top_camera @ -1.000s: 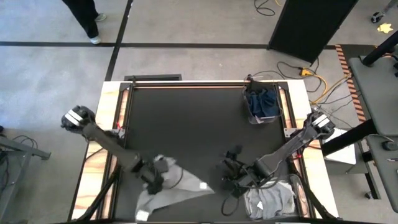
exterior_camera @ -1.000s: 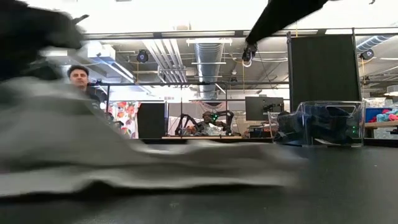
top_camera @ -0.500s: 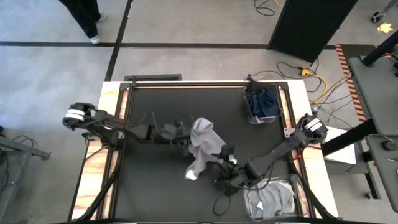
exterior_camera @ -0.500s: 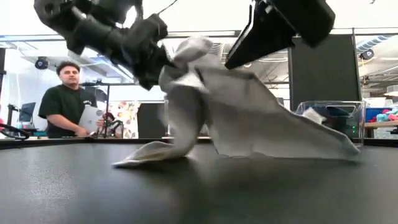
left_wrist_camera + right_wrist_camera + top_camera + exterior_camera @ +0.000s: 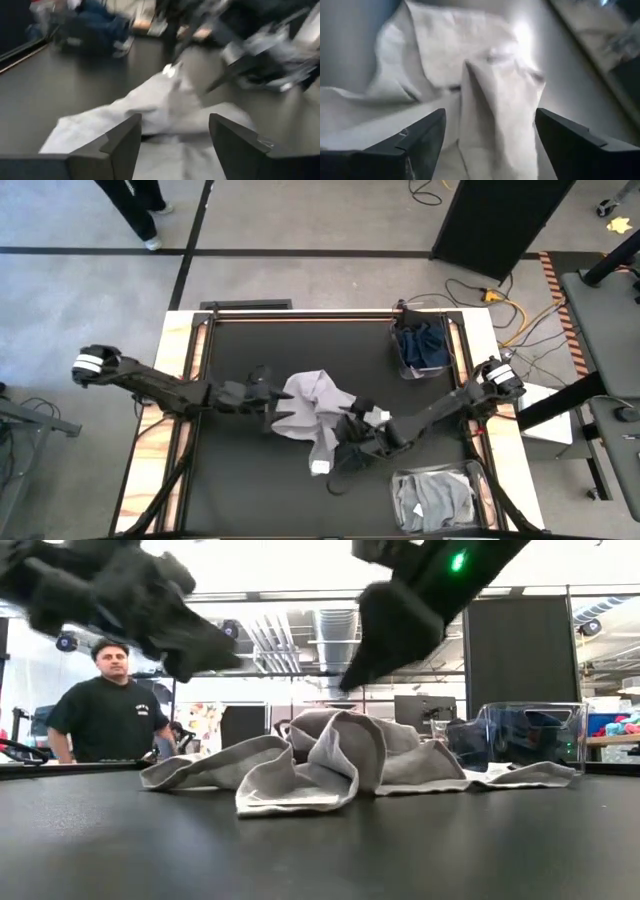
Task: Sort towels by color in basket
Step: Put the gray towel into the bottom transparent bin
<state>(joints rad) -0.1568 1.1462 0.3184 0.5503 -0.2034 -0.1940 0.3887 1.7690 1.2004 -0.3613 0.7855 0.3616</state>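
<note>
The left gripper (image 5: 172, 142) had its jaws spread wide and empty, just over the left edge of the light grey towel (image 5: 310, 412). The right gripper (image 5: 487, 145) was likewise wide open, holding nothing, above the towel's opposite side. The towel lay crumpled in a loose heap near the middle of the black tabletop (image 5: 240, 350), between the two grippers.

The step in hand looked like picking this towel up for the basket of light cloths (image 5: 435, 500) at the near right corner; dark towels filled the clear basket (image 5: 420, 348) at the far right. To do it well, one gripper should pinch a raised fold, not a flat edge, and lift high enough that trailing cloth clears the basket rim.

No brand, label or writing could be read.
</note>
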